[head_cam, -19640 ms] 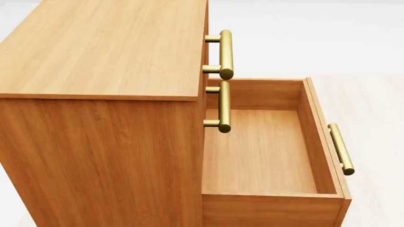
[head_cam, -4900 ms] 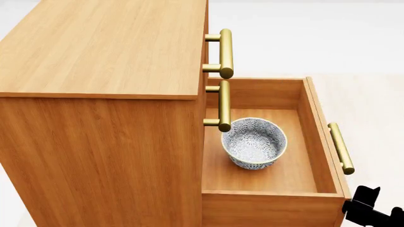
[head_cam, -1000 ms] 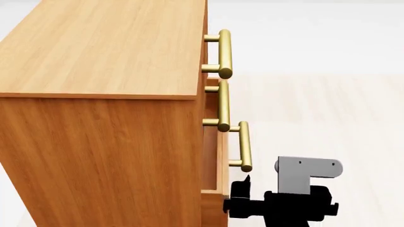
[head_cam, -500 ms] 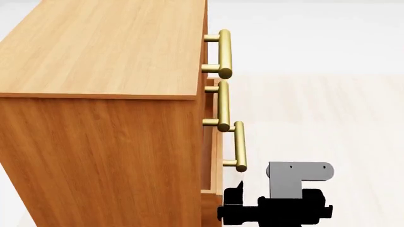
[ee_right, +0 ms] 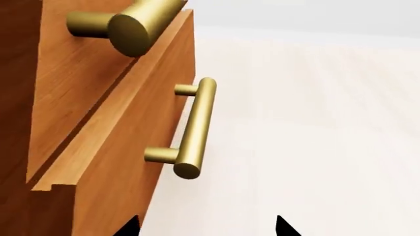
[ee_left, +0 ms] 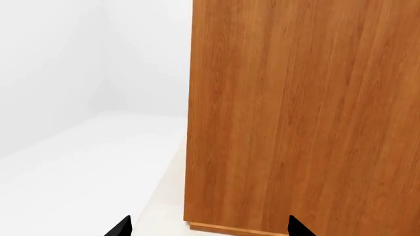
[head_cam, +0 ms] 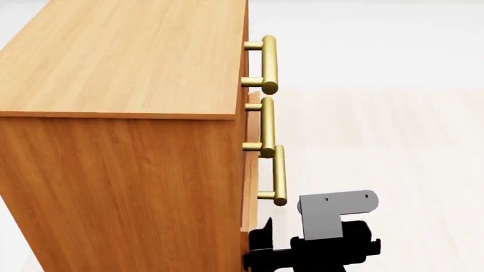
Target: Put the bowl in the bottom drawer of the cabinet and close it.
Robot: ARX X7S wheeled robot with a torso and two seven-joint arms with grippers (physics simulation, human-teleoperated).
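The cabinet (head_cam: 121, 113) fills the left of the head view, and its side panel (ee_left: 302, 113) fills the right part of the left wrist view. The bottom drawer (head_cam: 253, 187) is pushed almost flush, its front (ee_right: 125, 157) standing only slightly proud of the drawer above. Its brass handle (head_cam: 275, 173) (ee_right: 194, 128) sticks out to the right. The bowl is hidden. My right gripper (head_cam: 261, 245) (ee_right: 205, 230) is open, low against the drawer front below the handle, one fingertip (ee_right: 129, 228) at the wood. My left gripper (ee_left: 210, 231) is open beside the cabinet's side, holding nothing.
The two upper drawers are shut, their brass handles (head_cam: 268, 65) (head_cam: 266, 127) projecting above the bottom one. The middle handle's end (ee_right: 128, 22) hangs close over my right gripper. Pale floor (head_cam: 393, 141) stretches to the right of the cabinet.
The bottom drawer has slid further into the cabinet, its handle shifting left. My right gripper has moved left with it, staying against the drawer front.
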